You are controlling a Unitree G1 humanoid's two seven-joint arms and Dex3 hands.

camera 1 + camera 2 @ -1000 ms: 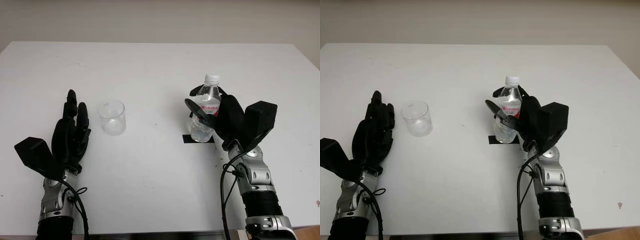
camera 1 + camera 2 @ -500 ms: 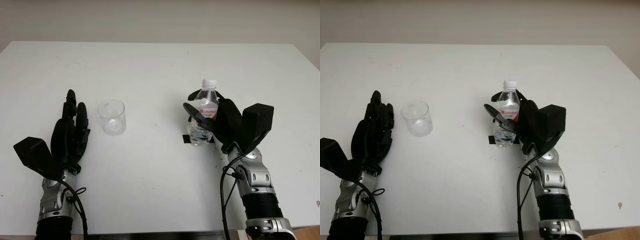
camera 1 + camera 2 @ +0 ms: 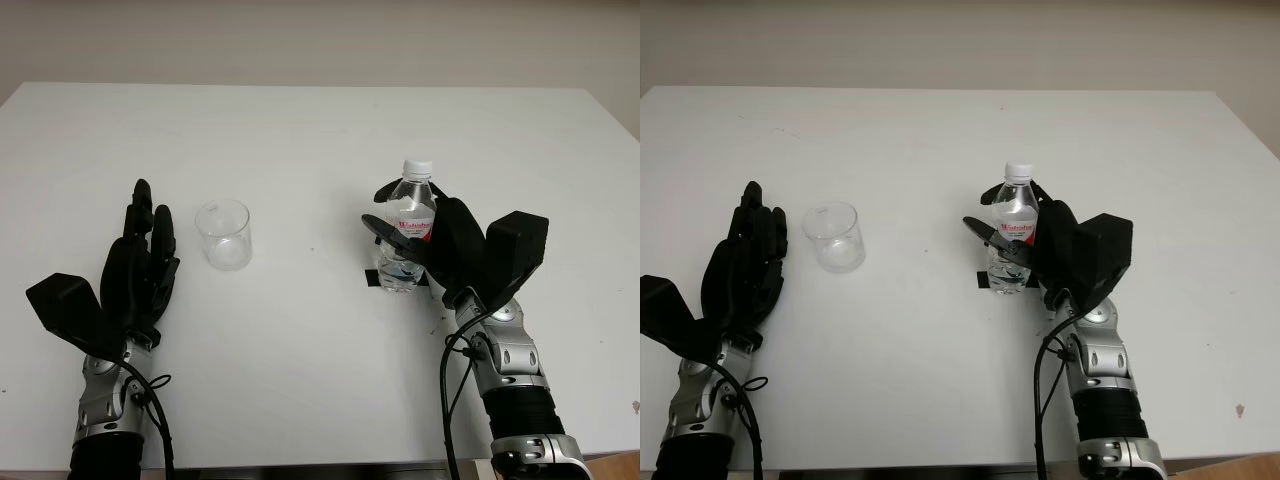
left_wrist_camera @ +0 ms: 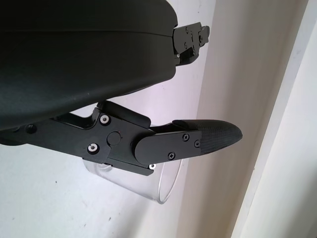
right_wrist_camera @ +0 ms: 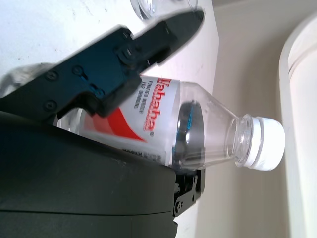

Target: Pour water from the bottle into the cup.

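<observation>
**Bottle gripped, cap on**

White counter: right hand grasps the upright bottle, well apart from the cup; left hand open beside it.

Right wrist: cap needs removing first, I'd judge.

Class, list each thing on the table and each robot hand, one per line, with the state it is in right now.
Bottle: upright on the table, white cap on, partly filled.
Cup: upright, empty.
Right robot hand: fingers closed around the bottle.
Left robot hand: open, beside the cup, holding nothing.
Black tape mark: flat under the bottle.
</observation>
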